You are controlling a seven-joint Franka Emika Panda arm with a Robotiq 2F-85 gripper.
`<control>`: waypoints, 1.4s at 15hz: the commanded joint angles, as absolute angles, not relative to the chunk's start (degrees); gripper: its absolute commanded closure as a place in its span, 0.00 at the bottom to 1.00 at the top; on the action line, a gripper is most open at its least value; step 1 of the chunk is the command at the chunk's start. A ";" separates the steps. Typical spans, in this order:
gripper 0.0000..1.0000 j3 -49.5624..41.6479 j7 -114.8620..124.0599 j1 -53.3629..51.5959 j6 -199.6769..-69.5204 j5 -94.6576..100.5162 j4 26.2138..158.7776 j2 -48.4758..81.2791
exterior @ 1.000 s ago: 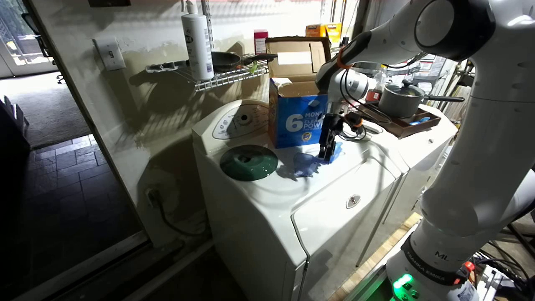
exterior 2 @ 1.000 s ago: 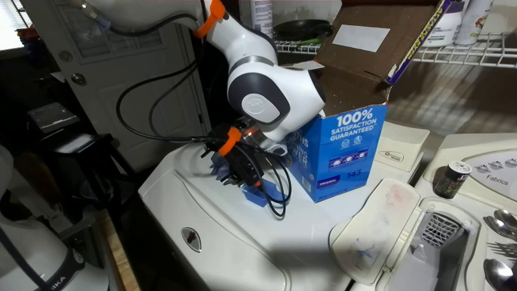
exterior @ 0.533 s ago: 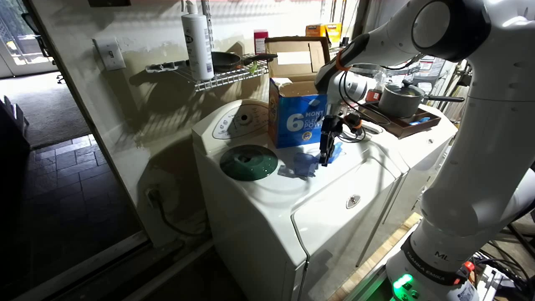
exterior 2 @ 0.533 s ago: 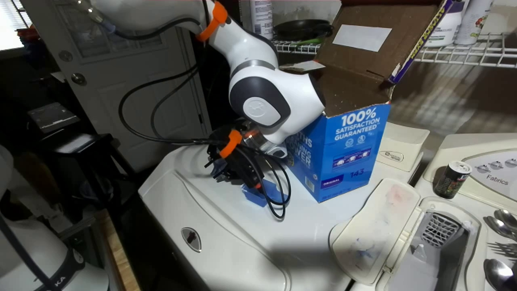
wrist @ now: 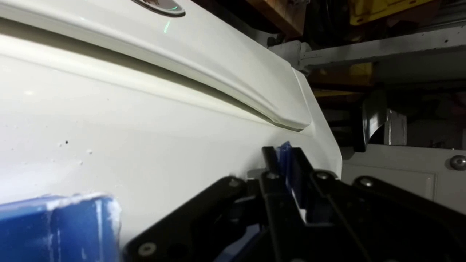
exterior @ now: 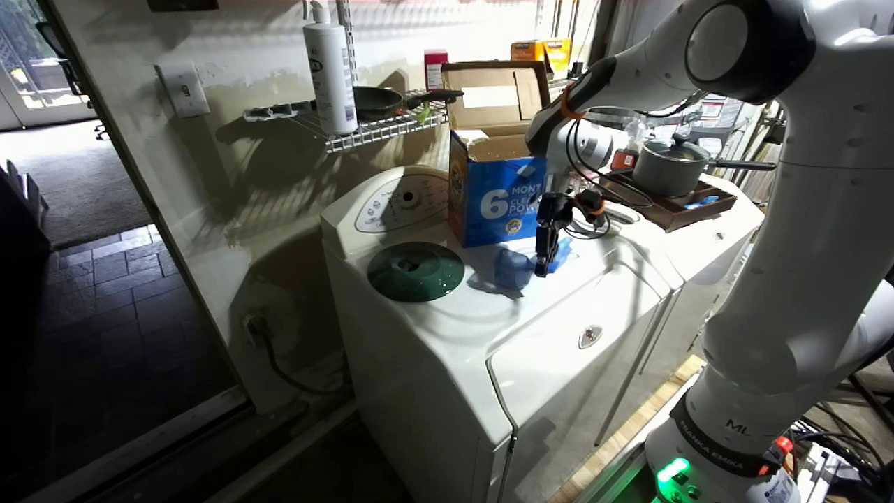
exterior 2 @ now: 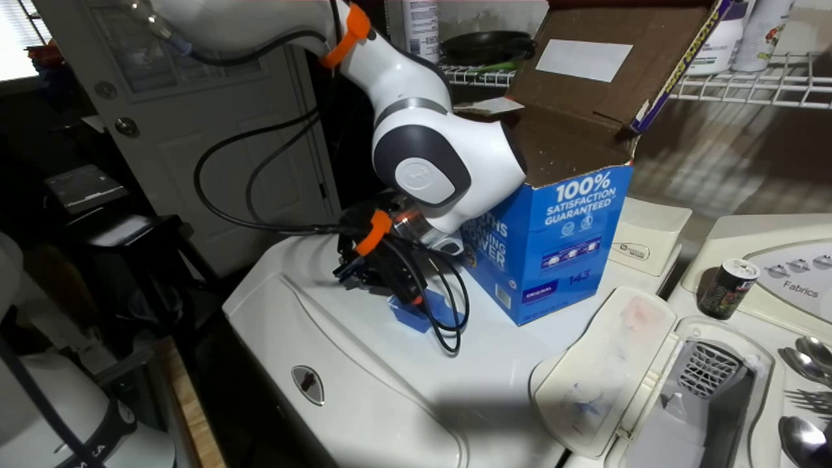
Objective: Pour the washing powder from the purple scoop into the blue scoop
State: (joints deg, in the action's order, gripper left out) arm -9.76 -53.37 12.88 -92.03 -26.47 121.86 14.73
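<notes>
A translucent violet-blue scoop, the purple scoop (exterior: pixel 513 269), is on the washer top in an exterior view. My gripper (exterior: pixel 542 271) is low beside it, its fingers closed on a thin dark-blue part of it, which shows in the wrist view between the fingertips (wrist: pixel 269 154). The brighter blue scoop (exterior 2: pixel 416 312) rests on the washer close to the gripper, partly covered by cables. Its corner, the blue scoop's edge (wrist: pixel 72 229), fills the lower left of the wrist view with white powder traces along the rim. The purple scoop's inside and any washing powder in it are hidden.
A large open blue carton (exterior 2: pixel 572 240) stands just behind the scoops. Arm cables (exterior 2: pixel 455 292) loop down over the blue scoop. A dark green disc (exterior: pixel 415 272) lies on the washer. A pot (exterior: pixel 670 168) sits in a wooden tray (exterior: pixel 698 220) farther along.
My fingers have come together on the purple scoop, with the gripper moving only slightly. The purple scoop has turned a little beside them. The blue scoop has stayed put.
</notes>
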 commanded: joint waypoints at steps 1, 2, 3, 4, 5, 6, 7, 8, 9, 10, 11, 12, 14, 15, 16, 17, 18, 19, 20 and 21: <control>0.97 -8.70 -54.61 13.96 -89.84 -25.76 118.56 18.08; 0.97 -8.60 -55.42 14.00 -89.79 -25.81 118.56 17.88; 0.97 -8.52 -56.30 14.02 -89.83 -25.80 118.60 17.61; 0.97 -8.44 -57.49 14.09 -89.67 -25.95 118.66 17.37; 0.97 -8.41 -58.36 14.14 -89.47 -26.05 118.64 17.27; 0.97 -8.40 -59.26 14.19 -89.54 -26.08 118.70 17.15; 0.97 -8.41 -59.95 14.23 -89.85 -26.13 118.75 17.03; 0.97 -8.36 -60.91 14.37 -89.42 -26.33 118.60 17.05; 0.97 -8.40 -61.66 14.41 -89.65 -26.38 118.59 16.92; 0.97 -8.39 -62.41 14.44 -89.54 -26.31 118.53 16.87; 0.97 -8.38 -63.12 14.44 -89.34 -26.34 118.54 16.66; 0.97 -8.37 -63.78 14.44 -89.11 -26.45 118.60 16.47; 0.97 -8.42 -64.20 14.28 -88.92 -26.45 119.05 15.68; 0.97 -8.41 -64.23 14.16 -88.81 -26.39 119.34 15.17; 0.97 -8.41 -63.92 14.02 -88.65 -26.54 119.75 14.39; 0.97 -8.43 -63.43 13.93 -88.63 -26.81 120.06 13.71; 0.97 -8.42 -62.81 13.84 -88.38 -27.24 120.39 12.98; 0.97 -8.37 -62.31 13.67 -88.46 -27.44 120.78 12.32; 0.97 -8.37 -61.39 13.44 -89.00 -27.53 121.29 11.43; 0.97 -8.40 -60.51 13.19 -89.60 -27.22 121.61 10.70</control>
State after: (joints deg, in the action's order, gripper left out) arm -8.90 -63.13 13.32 -90.04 -26.82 121.07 13.35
